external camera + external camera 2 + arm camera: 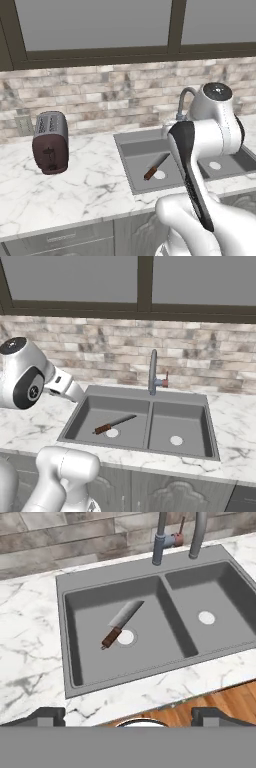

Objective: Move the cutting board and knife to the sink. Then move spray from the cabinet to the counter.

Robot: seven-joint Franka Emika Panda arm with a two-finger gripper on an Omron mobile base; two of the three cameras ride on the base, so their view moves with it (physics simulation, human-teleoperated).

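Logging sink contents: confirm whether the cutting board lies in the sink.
No: the sink holds the knife beside the left basin's drain, nothing else.

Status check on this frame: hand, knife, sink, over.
Hand open, empty, above the counter's front edge. Knife lies flat in left basin of the sink, handle by the drain. Nothing blocking the basin.

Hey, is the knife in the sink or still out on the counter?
In the sink. The knife lies flat on the floor of the left basin of the sink, its handle beside the drain.
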